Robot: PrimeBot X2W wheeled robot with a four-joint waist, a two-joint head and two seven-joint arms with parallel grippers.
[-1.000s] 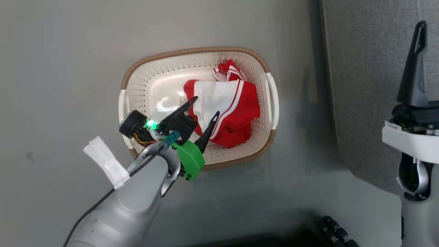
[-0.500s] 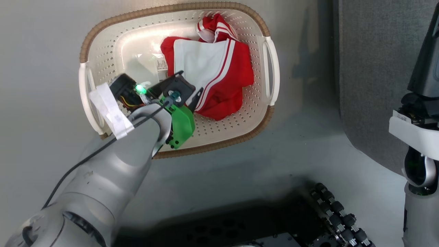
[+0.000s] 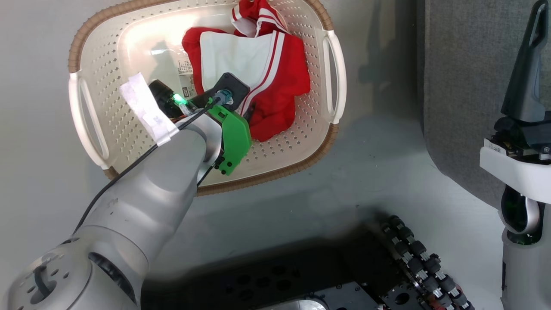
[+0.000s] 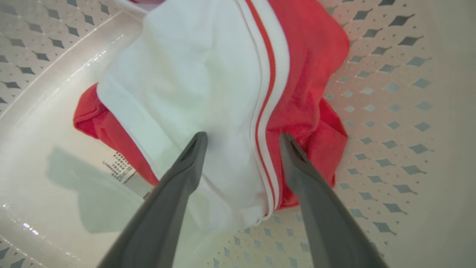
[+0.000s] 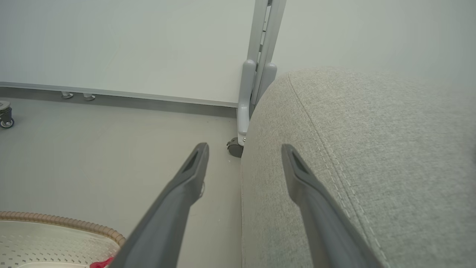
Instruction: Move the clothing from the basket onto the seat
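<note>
Clothing (image 4: 193, 82) lies bunched in the basket (image 3: 129, 86), fingers of your left gripper (image 4: 242, 138) spread open over its white panel: lower to straddle a fold, close firmly, then lift toward the seat (image 3: 465, 86).

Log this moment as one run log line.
phase: pre-grasp | left gripper: open, over clothing in basket | right gripper: open, beside seat | grasp: not yet made

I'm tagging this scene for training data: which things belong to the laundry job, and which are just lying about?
Job: red clothing, basket, grey seat, left end effector open over the clothing.
Just there: wheeled stand by the seat, floor.
</note>
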